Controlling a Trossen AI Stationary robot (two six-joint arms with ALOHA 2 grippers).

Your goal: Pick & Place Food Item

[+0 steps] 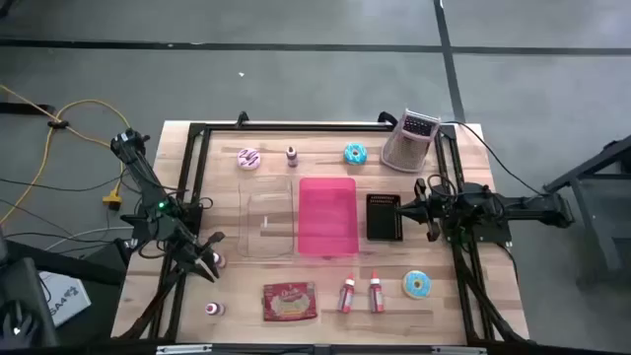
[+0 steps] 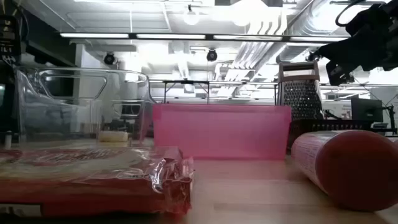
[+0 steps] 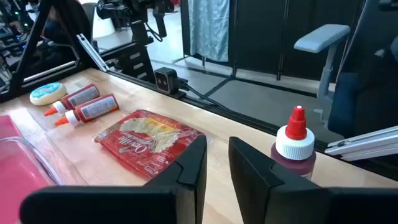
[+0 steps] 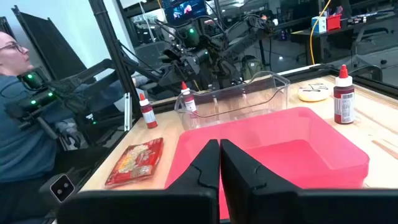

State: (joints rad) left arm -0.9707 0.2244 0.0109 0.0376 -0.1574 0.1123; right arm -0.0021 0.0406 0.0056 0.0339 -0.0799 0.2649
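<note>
Pink tray (image 1: pixel 326 215) between grippers

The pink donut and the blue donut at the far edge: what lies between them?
In the high view, one small sauce bottle stands between the pink donut and the blue donut; otherwise bare wood.

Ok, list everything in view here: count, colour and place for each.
pink donut: one, far edge, left of centre.
blue donuts: two, one at the far edge, one near right.
small sauce bottles: three, dark red with white caps; far edge, by the left gripper, near-left corner.
squeeze bottles: two, red, lying side by side, near edge.
food packet: one, red, near edge.
pink bin: one, centre.
clear bin: one, left of the pink bin.
grater: one, metal, far right.
black tray: one, right of the pink bin.
person: one, beyond the table.
left gripper: open, left edge.
right gripper: shut, by the black tray.
</note>
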